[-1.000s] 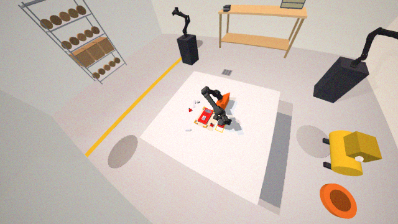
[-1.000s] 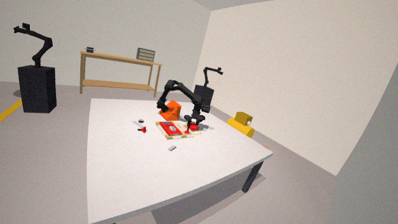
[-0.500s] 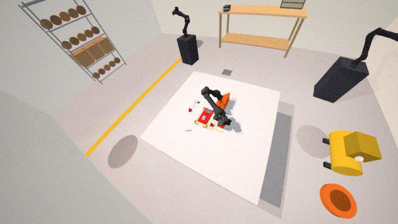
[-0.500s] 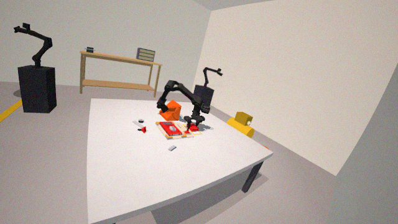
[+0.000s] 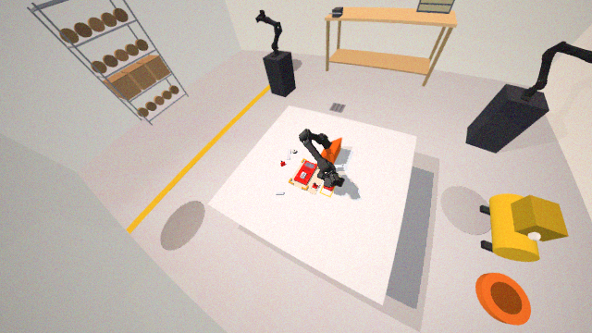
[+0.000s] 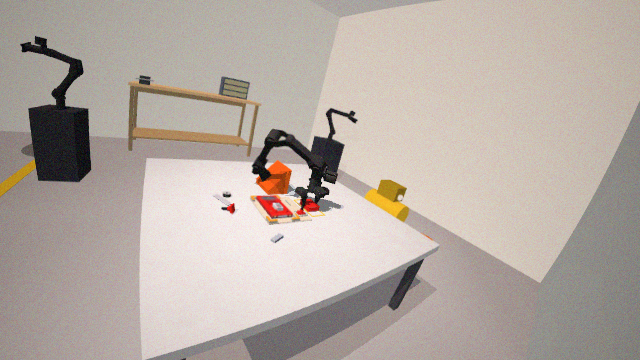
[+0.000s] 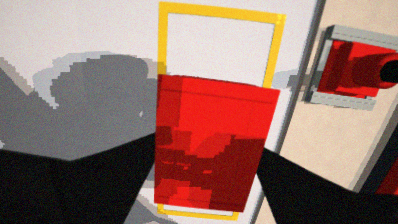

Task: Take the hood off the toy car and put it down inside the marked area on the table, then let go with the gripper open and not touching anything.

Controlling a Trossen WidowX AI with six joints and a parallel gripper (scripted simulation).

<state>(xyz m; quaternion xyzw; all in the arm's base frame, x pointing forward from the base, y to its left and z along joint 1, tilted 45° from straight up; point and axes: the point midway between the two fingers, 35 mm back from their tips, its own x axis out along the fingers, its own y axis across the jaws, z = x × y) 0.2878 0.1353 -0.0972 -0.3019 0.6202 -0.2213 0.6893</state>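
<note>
Red hood [image 7: 212, 140] sits clamped between the gripper [image 7: 207, 165] fingers, low over the yellow-outlined marked area [image 7: 220, 12]; its near part overlaps the outline, whose far end shows bare ahead of the tool. Contact with the table [image 7: 75, 30] cannot be told. Toy car [image 6: 274, 206] lies just beside, on its tan board. Step in hand: placement. Next move, by judgement: settle the hood inside the outline, open fingers, lift away.

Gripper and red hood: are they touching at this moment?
Touching. The wrist view shows the gripper with a black finger pressed against each side edge of the red hood, over the yellow marked area.
</note>
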